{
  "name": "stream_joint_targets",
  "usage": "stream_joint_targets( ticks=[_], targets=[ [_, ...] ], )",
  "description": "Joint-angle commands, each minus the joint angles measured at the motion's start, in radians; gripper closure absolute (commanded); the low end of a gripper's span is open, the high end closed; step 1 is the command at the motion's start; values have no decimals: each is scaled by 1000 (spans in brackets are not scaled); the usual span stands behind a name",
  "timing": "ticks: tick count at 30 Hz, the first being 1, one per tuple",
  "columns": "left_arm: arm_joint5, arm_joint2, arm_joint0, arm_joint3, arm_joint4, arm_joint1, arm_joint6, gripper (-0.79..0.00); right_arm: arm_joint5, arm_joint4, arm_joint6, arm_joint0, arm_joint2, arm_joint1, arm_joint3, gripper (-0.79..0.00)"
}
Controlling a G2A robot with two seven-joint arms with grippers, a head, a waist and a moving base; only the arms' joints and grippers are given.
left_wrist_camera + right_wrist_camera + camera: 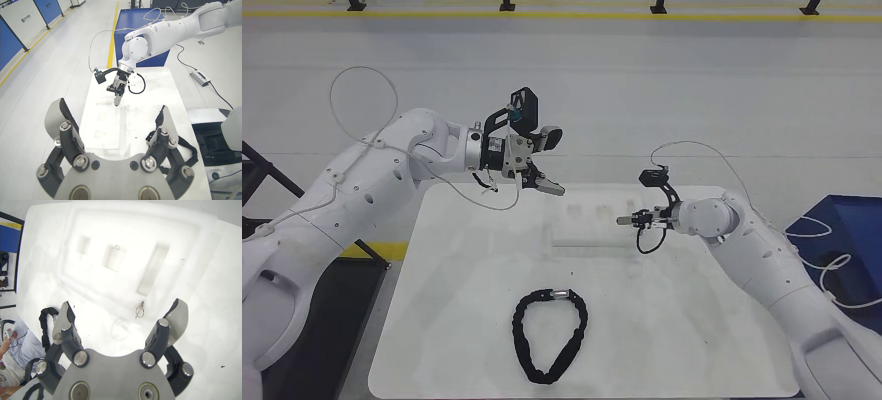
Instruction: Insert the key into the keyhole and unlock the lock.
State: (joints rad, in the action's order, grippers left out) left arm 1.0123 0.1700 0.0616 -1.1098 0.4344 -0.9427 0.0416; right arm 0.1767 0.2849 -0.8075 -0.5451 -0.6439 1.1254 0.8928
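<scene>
Two arms are hanging over the white table [462,300] in the top view. The left gripper [542,184] is hovering above the far edge, toward the left, with its fingers spread around nothing. The right gripper [626,220] is hovering over the far right part, above a pale foam tray [587,238] whose outline is barely showing against the tabletop. The chain lock [549,335], a black sleeved loop with a metal lock body at its far end, is lying near the front edge, well apart from both grippers. A blue cabinet [847,225] is standing off the table's right side, and the frame edge is cutting it off.

In the left wrist view the left gripper's fingers are standing wide apart, holding nothing. One finger is covering part of the chain lock, so just a stretch of black sleeve is showing behind it. Farther off, the right gripper is pointing down at the foam tray. A grey power brick [200,78] is lying on the floor beside the table.

In the right wrist view the right gripper is gaping and empty above the tray's three rectangular recesses. The key [139,312], on a wire ring, is lying on the foam at the corner of the longest recess, touching neither finger. A small loose ring [117,247] is sitting at the middle recess's edge. One finger is hiding part of the chain lock, and its keyhole is too hard to make out.
</scene>
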Motion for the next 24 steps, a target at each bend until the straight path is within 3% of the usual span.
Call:
stream_joint_targets(
  ticks=[1, 6, 14, 15, 18, 19, 24],
  targets=[
    [0, 0, 0, 0, 0, 0, 0, -785, -48, 25, -23, -3, 4, 2, 27, -785],
    [0, 0, 0, 0, 0, 0, 0, -785, -144, 76, -67, -3, 17, 10, 65, -785],
    [0, 0, 0, 0, 0, 0, 0, -785, -210, 83, -115, 5, 26, 32, 61, -785],
    [0, 0, 0, 0, 0, 0, 0, -785, -217, 87, -116, 7, 28, 36, 57, -742],
    [0, 0, 0, 0, 0, 0, 0, -785, -234, 98, -119, 13, 37, 47, 40, -431],
    [0, 0, 0, 0, 0, 0, 0, -785, -240, 104, -119, 15, 40, 51, 34, -366],
    [0, 0, 0, 0, 0, 0, 0, -785, -293, 143, -125, 25, 60, 70, 9, -283]
  ],
)
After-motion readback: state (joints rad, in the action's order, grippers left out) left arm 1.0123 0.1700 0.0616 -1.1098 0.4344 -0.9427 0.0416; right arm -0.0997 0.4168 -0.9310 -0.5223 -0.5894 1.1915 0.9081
